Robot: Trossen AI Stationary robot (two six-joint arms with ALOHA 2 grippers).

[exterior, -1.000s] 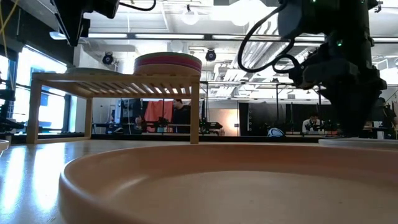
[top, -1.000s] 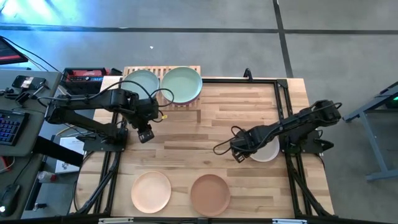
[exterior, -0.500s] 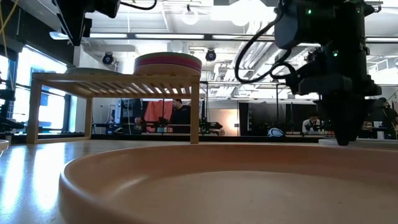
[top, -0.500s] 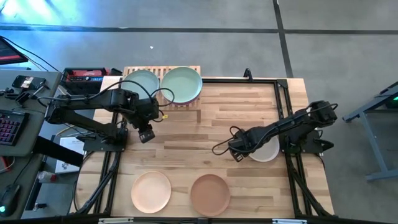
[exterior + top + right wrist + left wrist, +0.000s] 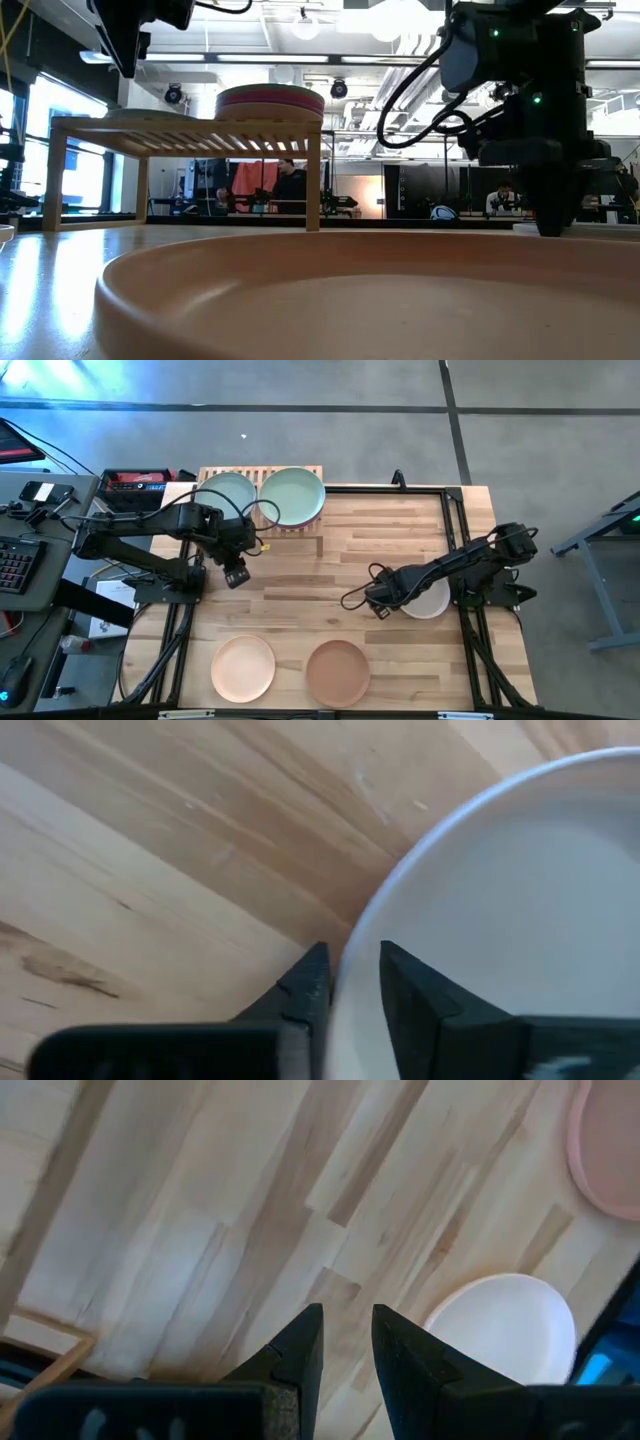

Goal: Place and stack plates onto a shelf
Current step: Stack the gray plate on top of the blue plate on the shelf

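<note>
The light-wood shelf (image 5: 262, 472) stands at the table's far edge and carries two stacks. A grey-teal plate (image 5: 226, 491) tops one and a mint plate (image 5: 293, 495) the other, above magenta plates (image 5: 270, 98). A cream plate (image 5: 430, 601) lies flat on the right of the table. A peach plate (image 5: 243, 667) and a brown plate (image 5: 338, 672) lie near the front edge. My right gripper (image 5: 353, 982) is low at the cream plate's left rim, narrowly open, one finger on each side of it. My left gripper (image 5: 347, 1342) hovers in front of the shelf, narrowly open and empty. My right gripper comes from above with its fingers pointing down over the cream plate's left rim (image 5: 372, 910). One finger (image 5: 312, 982) is outside the rim and one (image 5: 405, 985) is inside. I cannot tell whether either finger touches it. The plate lies flat on the table.
A black metal frame (image 5: 455, 530) runs along the table's right and far sides. Bare tabletop (image 5: 320, 575) lies between the two arms. A desk with a keyboard and cables (image 5: 30, 550) is off the table's left side. People show in the room beyond (image 5: 290, 185).
My right gripper has come down and slightly toward the table's left, onto the cream plate's left rim. The plates have stayed where they were.
</note>
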